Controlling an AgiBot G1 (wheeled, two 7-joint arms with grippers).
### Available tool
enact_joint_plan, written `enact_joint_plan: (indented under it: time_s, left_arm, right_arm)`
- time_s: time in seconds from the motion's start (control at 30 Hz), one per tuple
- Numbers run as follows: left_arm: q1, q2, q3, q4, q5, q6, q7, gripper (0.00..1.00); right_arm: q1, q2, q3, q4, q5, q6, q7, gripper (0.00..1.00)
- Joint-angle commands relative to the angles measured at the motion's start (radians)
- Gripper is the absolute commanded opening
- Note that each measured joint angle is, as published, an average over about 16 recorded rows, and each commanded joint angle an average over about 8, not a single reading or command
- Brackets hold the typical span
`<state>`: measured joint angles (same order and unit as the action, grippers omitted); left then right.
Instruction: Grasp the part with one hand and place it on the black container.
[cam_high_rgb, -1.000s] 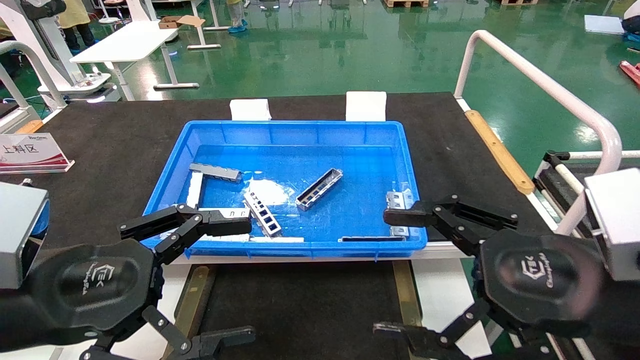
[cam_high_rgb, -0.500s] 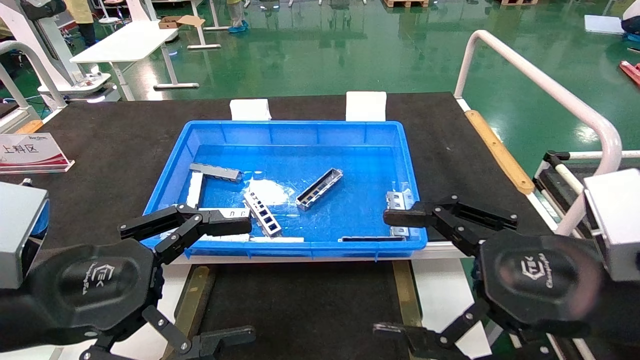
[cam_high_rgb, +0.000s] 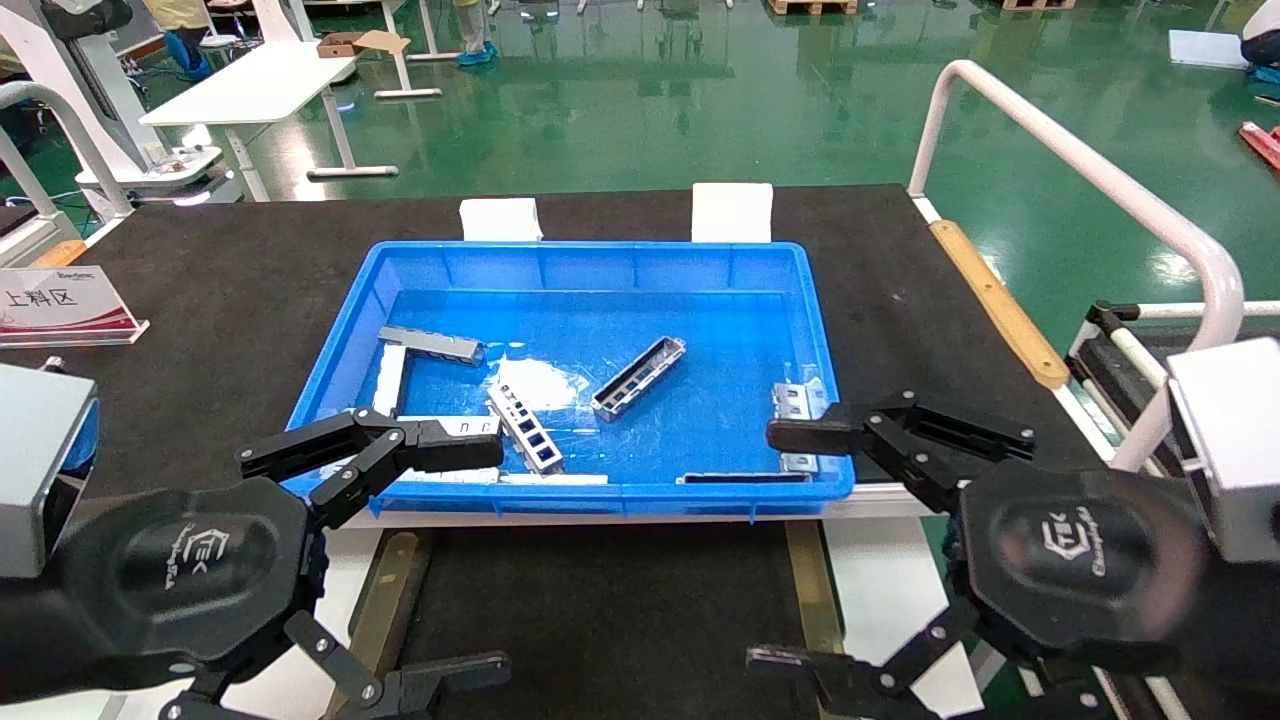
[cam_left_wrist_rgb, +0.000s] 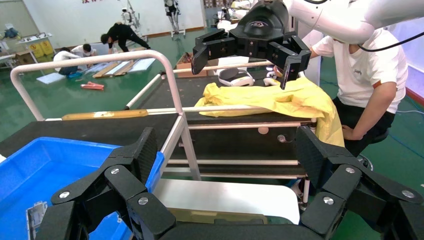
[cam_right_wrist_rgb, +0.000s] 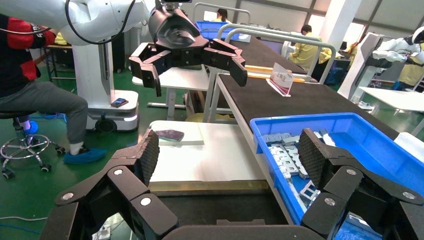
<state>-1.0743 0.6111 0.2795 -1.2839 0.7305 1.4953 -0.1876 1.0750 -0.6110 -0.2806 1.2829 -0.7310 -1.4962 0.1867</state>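
Observation:
The part (cam_high_rgb: 638, 377), a slim silvery trough bracket with a row of cutouts, lies at an angle in the middle of the blue bin (cam_high_rgb: 570, 265). Two similar brackets (cam_high_rgb: 524, 427) (cam_high_rgb: 432, 344) lie to its left. The black container (cam_high_rgb: 610, 610), a flat tray with brownish-gold side strips, sits in front of the bin, between my arms. My left gripper (cam_high_rgb: 470, 560) is open and empty at the bin's front left corner. My right gripper (cam_high_rgb: 780, 545) is open and empty at the front right corner. Each wrist view shows its own open jaws (cam_left_wrist_rgb: 227, 150) (cam_right_wrist_rgb: 227, 155).
Flat slotted plates (cam_high_rgb: 800, 400) lie at the bin's right wall and along its front. A white tube rail (cam_high_rgb: 1080, 170) stands at the table's right edge. A sign (cam_high_rgb: 60, 305) stands at the left. Two white pads (cam_high_rgb: 500, 218) lie behind the bin.

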Motion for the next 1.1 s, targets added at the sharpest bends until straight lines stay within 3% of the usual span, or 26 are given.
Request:
enact_joint_plan:
  time_s: [0.03,0.8,1.1]
  left_arm:
    - [0.0,0.0,0.0,0.0,0.0,0.0,0.0,1.0]
    - [-0.005,0.004,0.002,0.0,0.004,-0.004,-0.001,1.0]
    - [-0.049,0.037,0.023,0.003,0.064,-0.043,-0.001,1.0]
  right_arm:
    - [0.0,0.0,0.0,0.0,0.0,0.0,0.0,1.0]
    - [0.0,0.0,0.0,0.0,0.001,0.001,0.0,1.0]
    - [0.001,0.0,-0.001,-0.001,0.001,0.001,-0.001,1.0]
